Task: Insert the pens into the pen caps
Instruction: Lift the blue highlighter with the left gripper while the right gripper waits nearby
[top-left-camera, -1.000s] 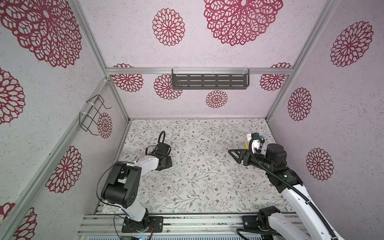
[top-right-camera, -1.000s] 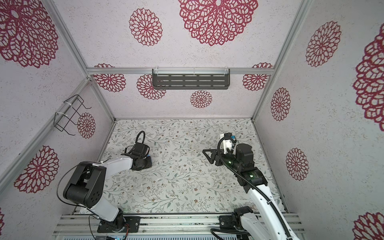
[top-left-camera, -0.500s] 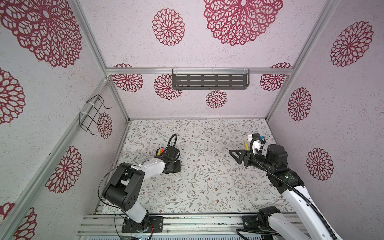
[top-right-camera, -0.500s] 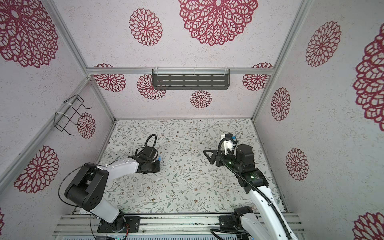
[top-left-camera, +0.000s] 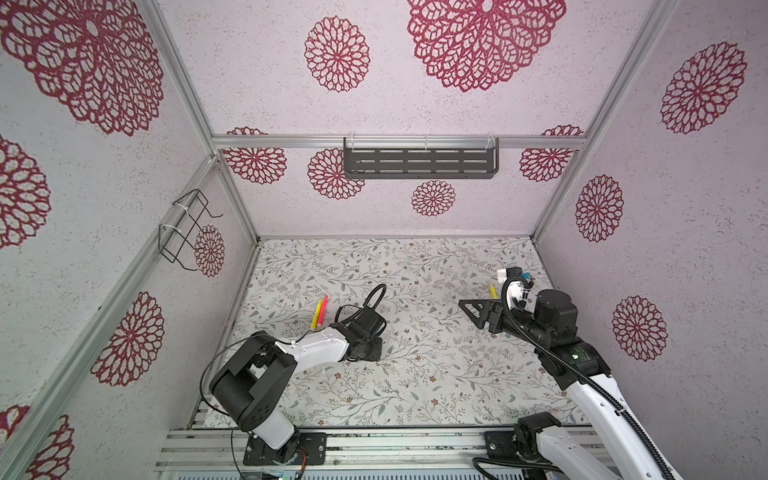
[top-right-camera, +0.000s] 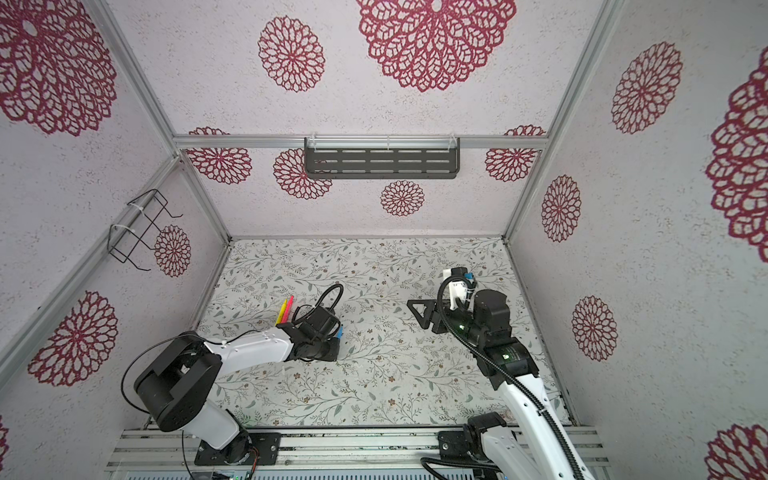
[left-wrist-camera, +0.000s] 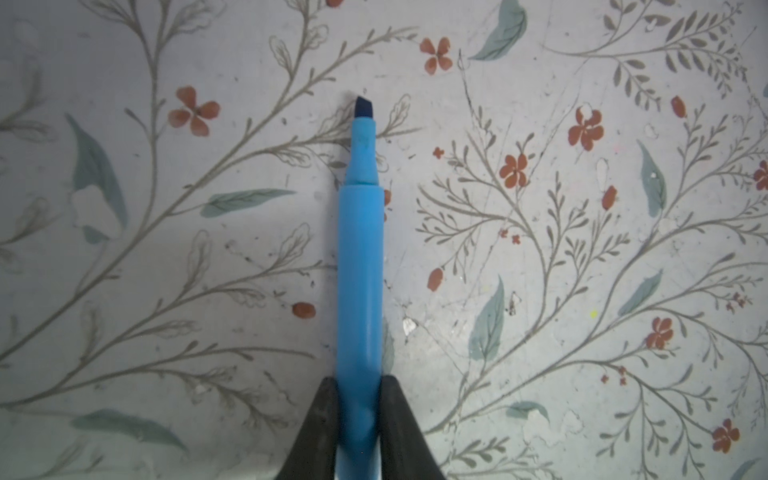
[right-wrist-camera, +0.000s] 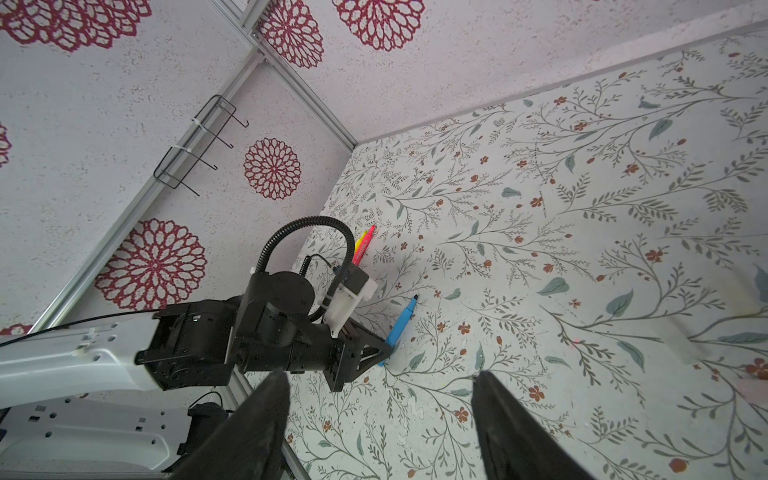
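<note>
At the lower left of both top views, the white-and-black left arm (top-left-camera: 316, 349) reaches low over the floral-printed tabletop (top-left-camera: 415, 374). Its forearm is nearly level and its wrist is turned toward the middle. Just beyond that wrist, left of centre, a thin yellow plastic pen (top-left-camera: 316, 314) and a thin red-pink plastic pen (top-left-camera: 323, 308) lie side by side on the tabletop.

The left gripper (left-wrist-camera: 358, 384) is clamped on a bright blue plastic pen (left-wrist-camera: 359, 266). Its two matte black fingers pinch the smooth round barrel near the back end. The barrel runs straight up the middle of the left wrist view. This pen is uncapped: the barrel steps down to a narrower neck with a dark blue chisel tip. I cannot tell whether the tip touches the surface.

At the right, the right arm (top-left-camera: 590, 382) rises from the lower right corner with its elbow bent, pointing toward the centre. The right gripper (right-wrist-camera: 378, 380) stands wide apart with nothing between its wedge-shaped fingers. Another small yellow pen (top-left-camera: 492, 289) lies just beyond it.
</note>
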